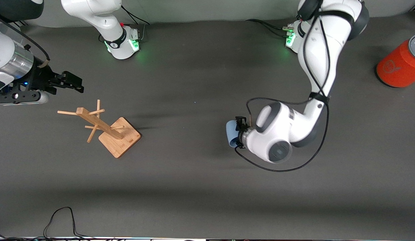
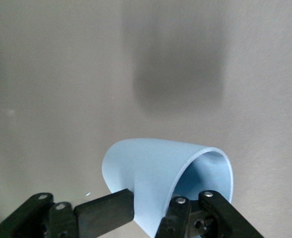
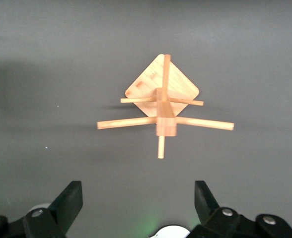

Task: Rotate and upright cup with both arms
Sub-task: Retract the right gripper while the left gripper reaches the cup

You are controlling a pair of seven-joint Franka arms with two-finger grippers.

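Note:
The pale blue cup [image 1: 230, 134] is on its side, its open mouth turned toward the left arm's wrist. My left gripper [image 1: 240, 131] is shut on the cup's rim. In the left wrist view one finger [image 2: 106, 214] presses the outside of the cup [image 2: 156, 171] and the other sits inside the mouth, with my left gripper [image 2: 146, 215] pinching the wall. The cup is held clear of the table. My right gripper [image 1: 74, 83] waits open in the air at the right arm's end of the table. Nothing lies between the fingers of my right gripper [image 3: 137, 203].
A wooden peg rack [image 1: 108, 129] on a square base stands under the right gripper's view [image 3: 163, 106]. An orange cylinder with a grey top [image 1: 400, 65] lies at the left arm's end. A black cable [image 1: 60, 221] loops at the table edge nearest the front camera.

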